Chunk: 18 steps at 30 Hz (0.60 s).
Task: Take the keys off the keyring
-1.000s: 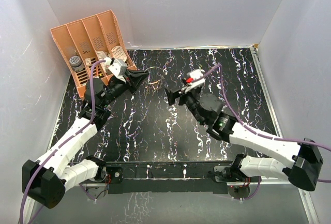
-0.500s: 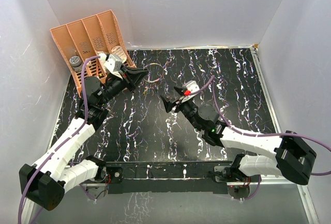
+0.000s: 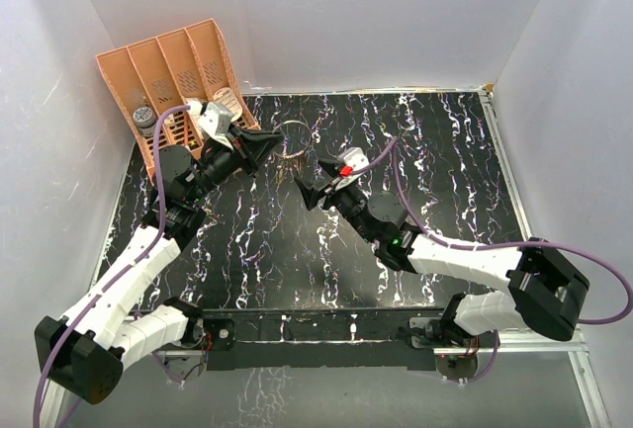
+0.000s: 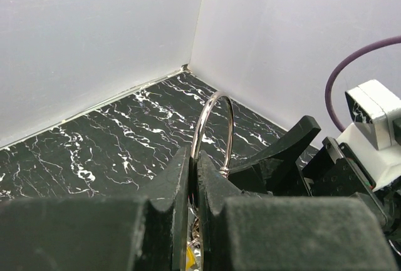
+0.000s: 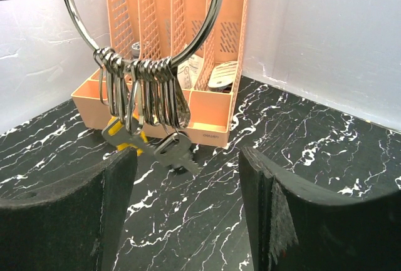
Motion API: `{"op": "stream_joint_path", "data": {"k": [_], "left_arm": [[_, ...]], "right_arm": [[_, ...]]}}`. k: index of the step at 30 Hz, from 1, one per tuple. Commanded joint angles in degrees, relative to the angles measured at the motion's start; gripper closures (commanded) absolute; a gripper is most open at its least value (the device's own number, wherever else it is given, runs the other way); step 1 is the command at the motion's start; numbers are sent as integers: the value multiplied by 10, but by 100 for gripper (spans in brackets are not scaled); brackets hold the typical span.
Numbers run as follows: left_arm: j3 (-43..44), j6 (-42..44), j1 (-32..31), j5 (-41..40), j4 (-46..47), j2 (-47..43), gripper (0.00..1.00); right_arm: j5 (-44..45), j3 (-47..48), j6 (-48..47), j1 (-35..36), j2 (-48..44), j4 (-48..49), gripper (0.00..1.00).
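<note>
My left gripper (image 3: 267,147) is shut on the thin silvery keyring (image 3: 295,139) and holds it above the table, near the organiser. In the left wrist view the ring's wire (image 4: 233,130) rises out of the closed left gripper (image 4: 194,172), with a bit of yellow (image 4: 187,260) below it. In the right wrist view the keyring (image 5: 78,24) hangs at the top with several small split rings. A yellow-headed key (image 5: 116,134) and a plain grey metal key (image 5: 172,149) dangle from them. My right gripper (image 3: 311,192) is open and empty. It (image 5: 187,180) sits just below and in front of the keys.
An orange slotted desk organiser (image 3: 168,77) stands at the back left, holding small items; it shows behind the keys in the right wrist view (image 5: 216,105). White walls close in the black marbled table (image 3: 445,161) at the back and both sides.
My right gripper has moved left and forward, closing in below the hanging keys. My left gripper has lifted slightly with the keyring, then held still.
</note>
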Motion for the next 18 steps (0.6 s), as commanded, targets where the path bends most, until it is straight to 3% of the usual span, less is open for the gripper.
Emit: {"op": "stream_joint_path", "data": {"k": [1,18], "left_arm": [[35,-6,-1,-12,7,-22,100],[27,-21,-2,-8,12,-42,100]], "right_arm": [[-11,30,10,2,5,45,37],[19,61,-27,2,53,68,47]]}}
